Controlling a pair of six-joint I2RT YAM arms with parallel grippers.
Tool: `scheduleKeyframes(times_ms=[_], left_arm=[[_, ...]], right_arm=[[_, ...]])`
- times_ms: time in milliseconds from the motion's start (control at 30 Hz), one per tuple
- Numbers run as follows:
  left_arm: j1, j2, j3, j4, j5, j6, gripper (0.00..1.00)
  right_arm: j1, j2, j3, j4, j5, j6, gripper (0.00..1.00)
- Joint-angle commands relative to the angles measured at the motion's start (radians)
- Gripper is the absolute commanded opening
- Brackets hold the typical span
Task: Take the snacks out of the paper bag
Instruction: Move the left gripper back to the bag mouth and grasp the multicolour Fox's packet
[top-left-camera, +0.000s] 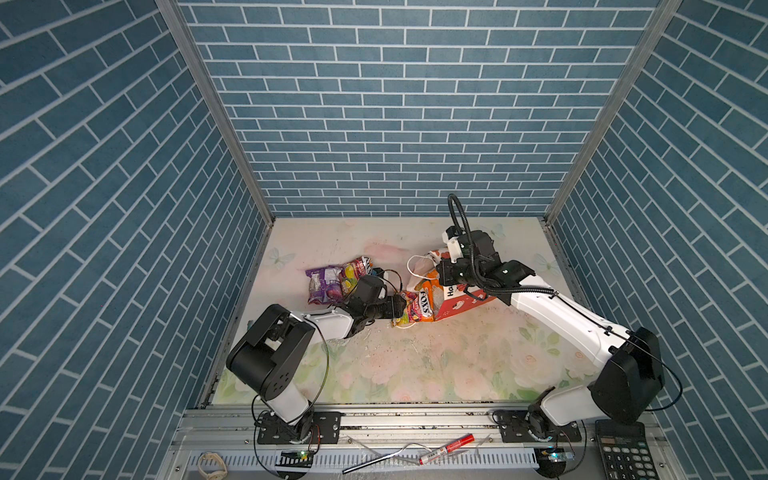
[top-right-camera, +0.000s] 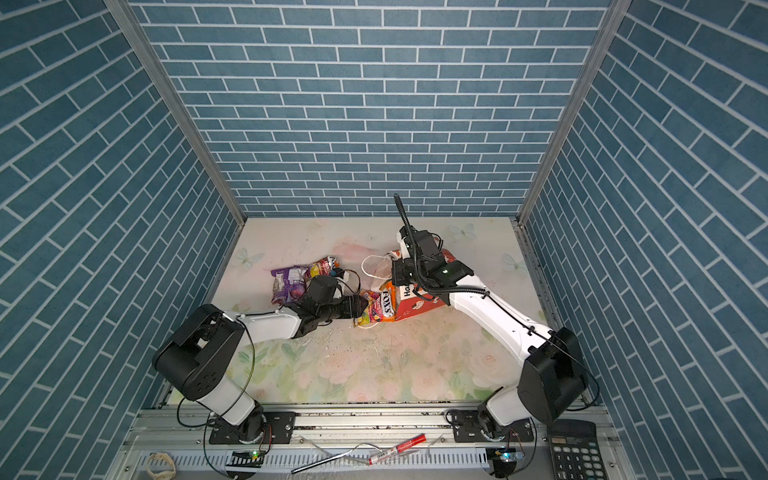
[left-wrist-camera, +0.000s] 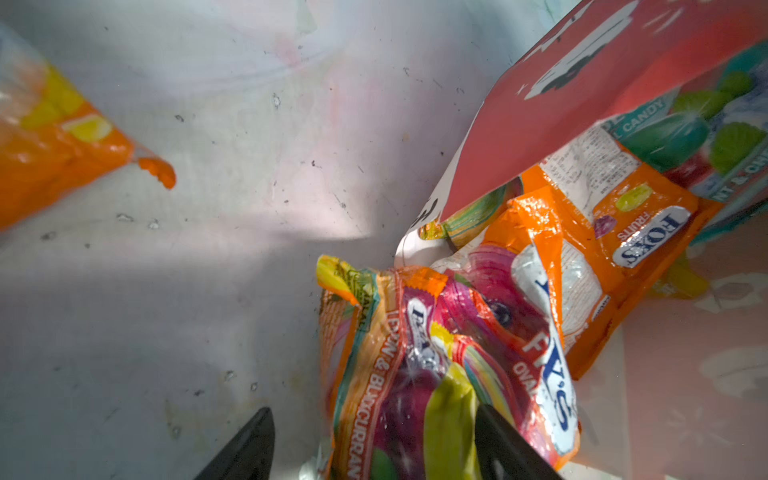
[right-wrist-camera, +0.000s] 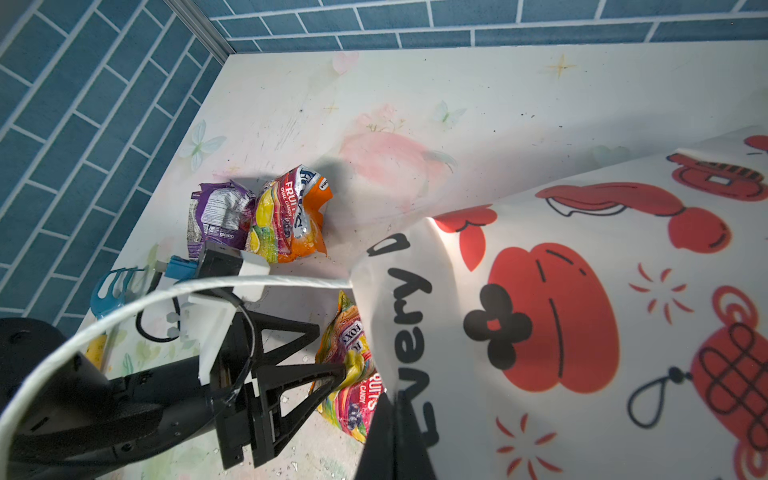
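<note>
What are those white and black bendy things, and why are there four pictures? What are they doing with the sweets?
Those are two robot arms, each ending in a pincer called a gripper. Two pictures look down on the whole table from above and are almost alike. The other two come from small cameras on the arms' wrists, so they show things close up. On the flowery table lie a purple packet and an orange Fox's sweet packet, already out. The paper bag lies tipped over beside them. The right gripper is pinched shut on the bag's edge. The left gripper has its jaws open around another Fox's packet poking out of the bag's mouth. Deeper inside show an orange packet and a teal packet.
</note>
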Motion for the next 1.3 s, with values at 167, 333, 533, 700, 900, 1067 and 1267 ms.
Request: scheduleKeyframes(times_ms=[167,333,533,700,900,1067,1267], left_arm=[[-0.007,0.023,0.023,-0.012,-0.005,-0.002,0.68],[-0.007,0.044,0.031,-0.011,-0.002,-0.002,0.57],[-0.008,0.056,0.034,-0.012,0.000,-0.006,0.39],[-0.008,0.062,0.041,-0.023,-0.006,-0.002,0.22],[-0.008,0.075,0.045,-0.024,-0.002,-0.003,0.13],[-0.009,0.081,0.053,-0.026,0.004,-0.004,0.02],[-0.008,0.071,0.062,-0.041,0.011,-0.006,0.00]], right_arm=[[-0.007,-0.031,-0.029,0.027,0.023,0.017,0.00],[-0.007,-0.035,-0.034,0.031,0.024,0.018,0.00],[-0.007,-0.030,-0.034,0.034,0.020,0.022,0.00],[-0.007,-0.025,-0.031,0.038,0.015,0.023,0.00],[-0.008,-0.031,-0.031,0.034,0.015,0.025,0.00],[-0.007,-0.032,-0.033,0.034,0.020,0.027,0.00],[-0.007,-0.032,-0.030,0.034,0.020,0.029,0.00]])
